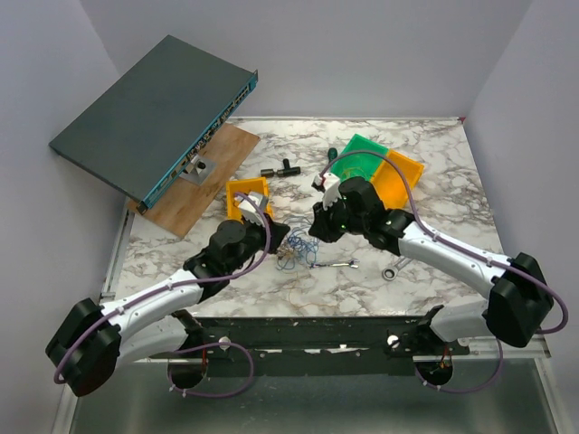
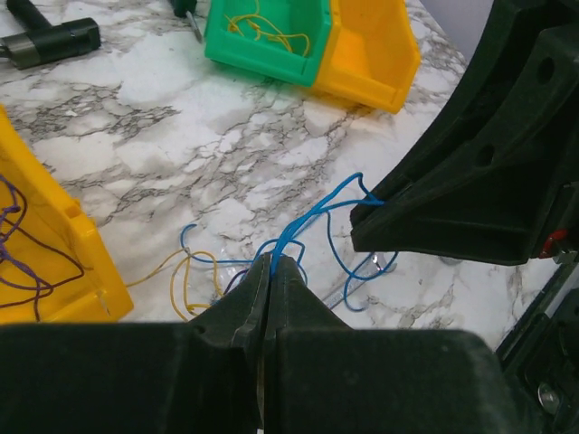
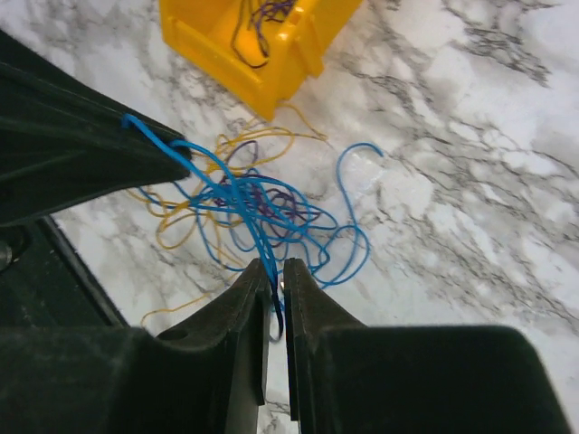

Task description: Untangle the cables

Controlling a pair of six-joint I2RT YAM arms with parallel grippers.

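Because the cables [image 1: 297, 251] were hair-thin, limp and almost weightless, lying in a loose knot on the marble table [image 1: 452, 181] between your arms, single-strand pinches suited them best. The left gripper [image 2: 271, 264] was clamped on a blue strand, and the right gripper [image 3: 276, 271] was still partly open around blue wire. I judged they would slip and snag readily, so gentle pulls were called for.

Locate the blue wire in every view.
Top view: blue wire at table centre, right of the yellow bin.
Left wrist: blue wire just below centre, slanting up rightward.
Right wrist: blue wire at centre, tangled.
Shared landmark: yellow bin holding dark wires.
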